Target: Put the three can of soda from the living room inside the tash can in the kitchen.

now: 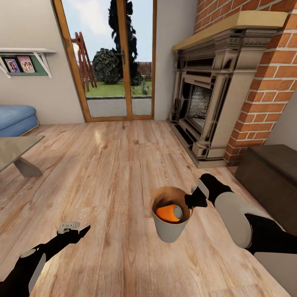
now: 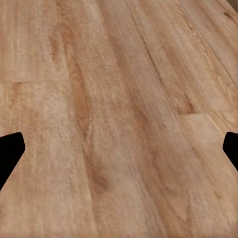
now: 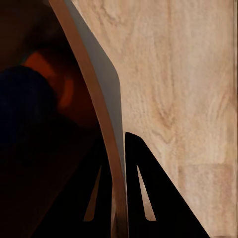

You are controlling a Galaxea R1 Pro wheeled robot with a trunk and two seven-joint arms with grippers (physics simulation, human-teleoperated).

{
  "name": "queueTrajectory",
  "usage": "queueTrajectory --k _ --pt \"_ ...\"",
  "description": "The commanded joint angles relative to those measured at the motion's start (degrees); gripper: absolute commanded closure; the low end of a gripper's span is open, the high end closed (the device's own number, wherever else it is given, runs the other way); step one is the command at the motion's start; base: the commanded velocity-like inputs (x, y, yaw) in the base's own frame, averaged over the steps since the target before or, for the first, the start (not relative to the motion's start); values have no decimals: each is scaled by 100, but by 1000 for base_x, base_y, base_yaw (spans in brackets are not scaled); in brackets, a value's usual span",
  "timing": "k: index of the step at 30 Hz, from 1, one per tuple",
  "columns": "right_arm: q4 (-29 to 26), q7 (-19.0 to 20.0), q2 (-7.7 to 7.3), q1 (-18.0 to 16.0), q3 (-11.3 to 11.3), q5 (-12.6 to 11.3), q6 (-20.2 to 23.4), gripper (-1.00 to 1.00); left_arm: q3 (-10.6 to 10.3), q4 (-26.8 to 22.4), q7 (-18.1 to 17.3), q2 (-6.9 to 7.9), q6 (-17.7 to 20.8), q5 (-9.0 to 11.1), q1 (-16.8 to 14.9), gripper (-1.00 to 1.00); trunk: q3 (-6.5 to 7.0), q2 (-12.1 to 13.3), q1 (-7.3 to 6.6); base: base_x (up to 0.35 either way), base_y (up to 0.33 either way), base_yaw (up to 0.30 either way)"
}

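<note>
In the head view the tash can (image 1: 169, 233), beige-grey outside and brown inside, hangs over the living room's wood floor. My right gripper (image 1: 194, 200) is shut on its right rim. An orange can of soda (image 1: 168, 213) with a silver-grey top lies on its side inside. The right wrist view shows one finger on each side of the tash can wall (image 3: 106, 82), gripper (image 3: 119, 144) shut, and the can of soda (image 3: 44, 69) with a dark blue part inside. My left gripper (image 1: 76, 232) is low at the left, open (image 2: 119, 151) over bare floor.
The carved stone fireplace (image 1: 210, 95) and brick chimney (image 1: 268, 82) stand ahead at the right. A dark wooden chest (image 1: 272, 169) is close by my right arm. Glass doors (image 1: 117, 62) are straight ahead. A blue sofa (image 1: 14, 117) and a low table (image 1: 16, 150) are at the left.
</note>
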Motion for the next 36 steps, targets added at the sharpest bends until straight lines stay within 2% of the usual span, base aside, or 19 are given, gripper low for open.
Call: queueTrajectory --k 1,5,13,29,36 --pt "64 33 -41 -4 -42 -127 5 100 0 1 1 0 0 0 0 -100 1 0 -1 0 0 0" --pt "430 18 -233 -3 -5 -98 5 100 0 1 1 0 0 0 0 -100 1 0 -1 0 0 0" --pt "608 10 -311 1 48 -78 5 100 0 1 1 0 0 0 0 -100 1 0 -1 0 0 0" --pt "606 9 -331 1 44 -58 5 100 0 37 2 0 -5 -8 0 -100 -332 -20 38 0 0 0" --pt "605 9 -327 1 44 -57 5 100 0 36 2 0 -10 -1 0 -100 -332 -20 38 0 0 0"
